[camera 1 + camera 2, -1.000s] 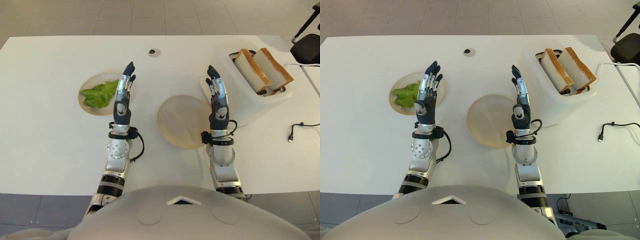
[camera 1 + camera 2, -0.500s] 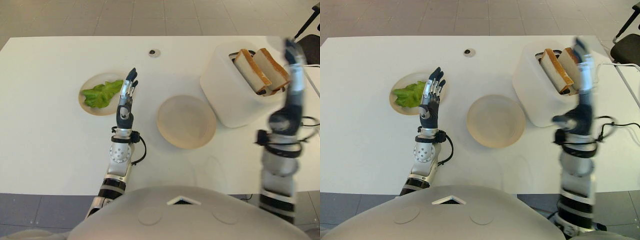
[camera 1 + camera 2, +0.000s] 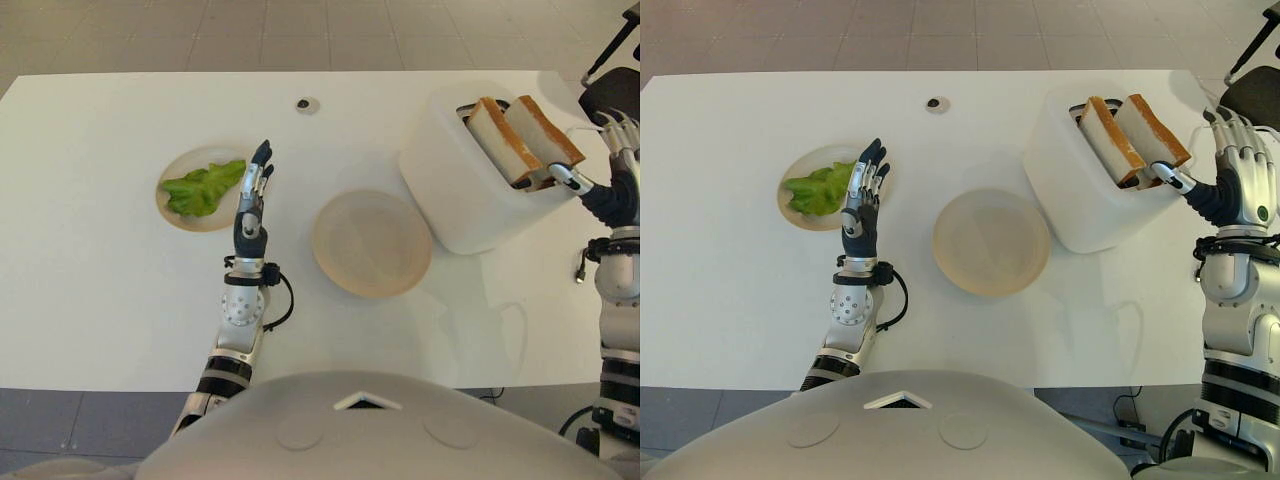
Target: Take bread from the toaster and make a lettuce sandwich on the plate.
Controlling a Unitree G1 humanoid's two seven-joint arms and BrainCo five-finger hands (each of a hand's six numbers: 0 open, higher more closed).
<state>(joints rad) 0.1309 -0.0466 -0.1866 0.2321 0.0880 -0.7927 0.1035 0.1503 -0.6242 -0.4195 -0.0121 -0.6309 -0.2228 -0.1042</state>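
Left eye view: the left hand (image 3: 250,205) is open flat and holds nothing. Its fingers point to the far edge of the table (image 3: 90,250). The lettuce (image 3: 203,187) lies on a small dish (image 3: 180,217) just left of its fingertips. The plate (image 3: 372,243) sits to its right.

Right eye view: the right hand (image 3: 1235,170) is spread wide by the right edge and holds nothing. Two bread slices (image 3: 1105,140) stick up tilted from the toaster (image 3: 1070,200), just left of its thumb.

White rectangular table (image 3: 100,250) spans view, evenly lit. Grey tiled floor (image 3: 250,30) beyond far edge. Black chair (image 3: 612,95) at far right corner. Small round dark-centred fitting (image 3: 307,103) near table's far edge.
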